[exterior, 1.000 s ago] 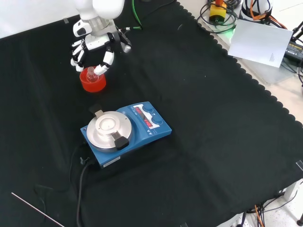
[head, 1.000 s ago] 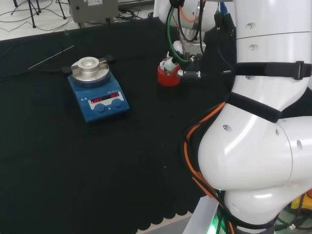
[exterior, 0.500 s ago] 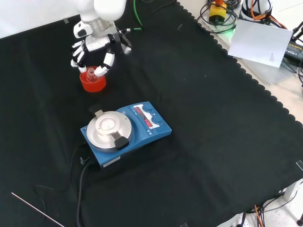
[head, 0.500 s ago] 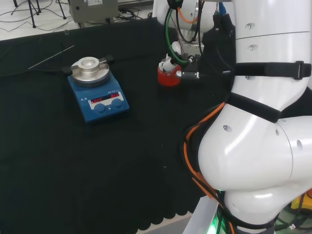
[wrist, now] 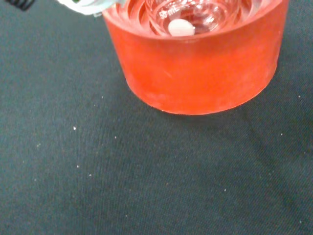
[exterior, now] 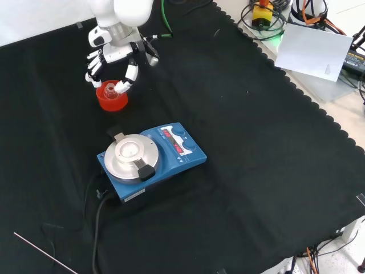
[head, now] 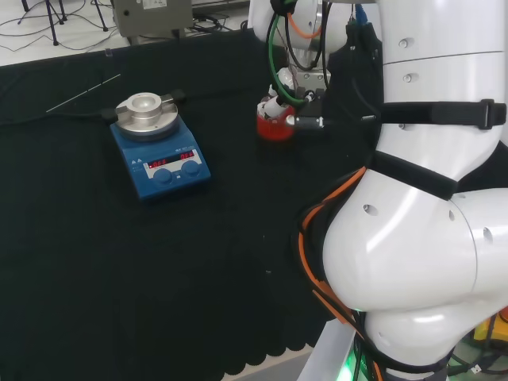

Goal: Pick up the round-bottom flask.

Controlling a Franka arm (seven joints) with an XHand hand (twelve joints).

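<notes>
At about eleven o'clock on the desk in the front view, the hand curls around the round-bottom flask, which the red ribbed stand keeps upright

Looked like a laboratory: a blue magnetic stirrer with a round metal plate at the front view's centre on a black-clothed tabletop, a glass flask in a red ribbed stand, coiled cables at the upper right.
</notes>
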